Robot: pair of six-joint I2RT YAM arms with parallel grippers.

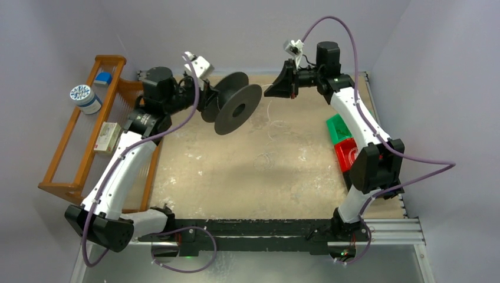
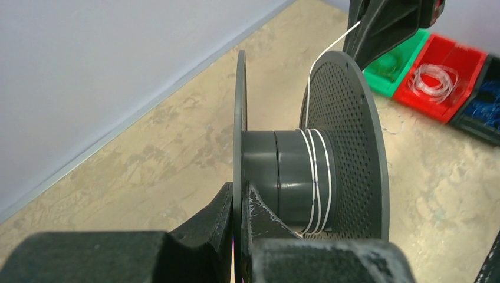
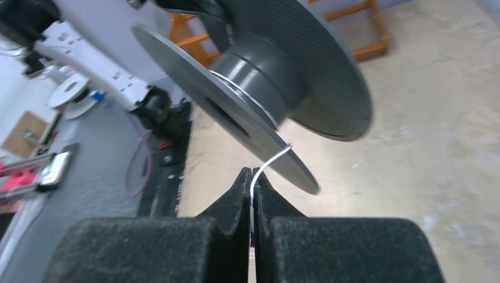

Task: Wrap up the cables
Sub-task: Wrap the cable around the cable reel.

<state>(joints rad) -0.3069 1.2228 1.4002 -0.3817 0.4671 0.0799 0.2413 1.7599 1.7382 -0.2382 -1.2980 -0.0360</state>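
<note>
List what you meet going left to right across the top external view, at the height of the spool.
Wooden rack → spool → right jaws, pinched shut → green bin. The left jaws and the red bin overlap their neighbours, so they are left out.

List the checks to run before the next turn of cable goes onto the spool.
1. Hold: left gripper shut on one flange of the spool: ok.
2. Pinch: right gripper shut on the cable: ok.
3. Turns on the hub lie side by side: ok.
4. Cable path clear of the flange rim: not ok, it bends over the rim.
5. Slack on the table free of tangles: cannot tell.
</note>
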